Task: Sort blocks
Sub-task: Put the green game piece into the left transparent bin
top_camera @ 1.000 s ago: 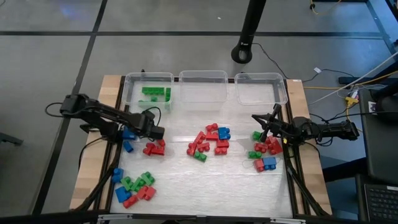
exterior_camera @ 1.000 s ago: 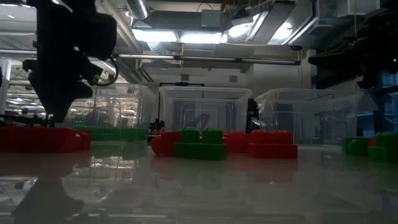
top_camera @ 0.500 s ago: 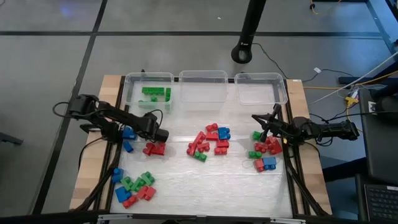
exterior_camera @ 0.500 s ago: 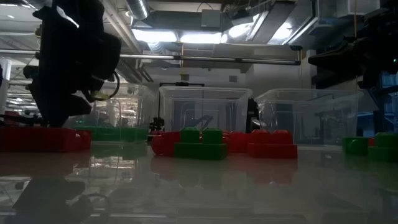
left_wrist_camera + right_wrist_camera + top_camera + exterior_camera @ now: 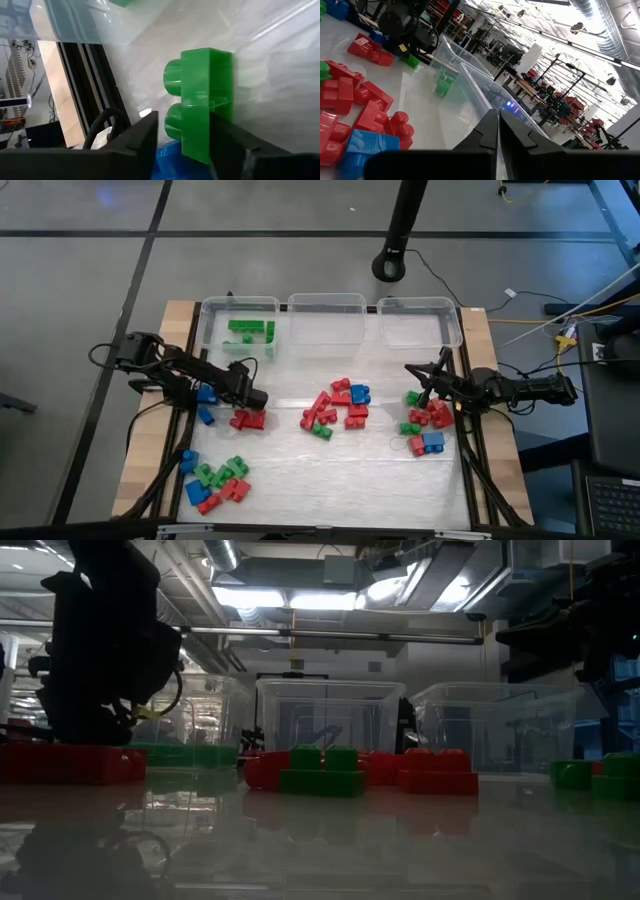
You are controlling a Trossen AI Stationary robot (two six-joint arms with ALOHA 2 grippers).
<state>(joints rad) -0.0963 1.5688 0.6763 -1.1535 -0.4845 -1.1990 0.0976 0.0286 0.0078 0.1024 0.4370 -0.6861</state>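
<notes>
Left gripper shifted slightly toward left table edge since a second ago, lower over red blocks; jaws narrowed. Green block now between fingers, jaws still closing: judged not yet clenched on green block, pickup under way. Block at table surface, near green bin holding other green blocks. Next likely: lift, carry to that bin. Right gripper idle at right-hand pile, jaws pressed shut, empty.

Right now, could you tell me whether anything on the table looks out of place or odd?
Nothing stands out. The red, green and blue studded plastic bricks lie in loose unsorted clusters, only green ones in the left clear plastic bin. The left gripper straddles a green two-stud brick.
</notes>
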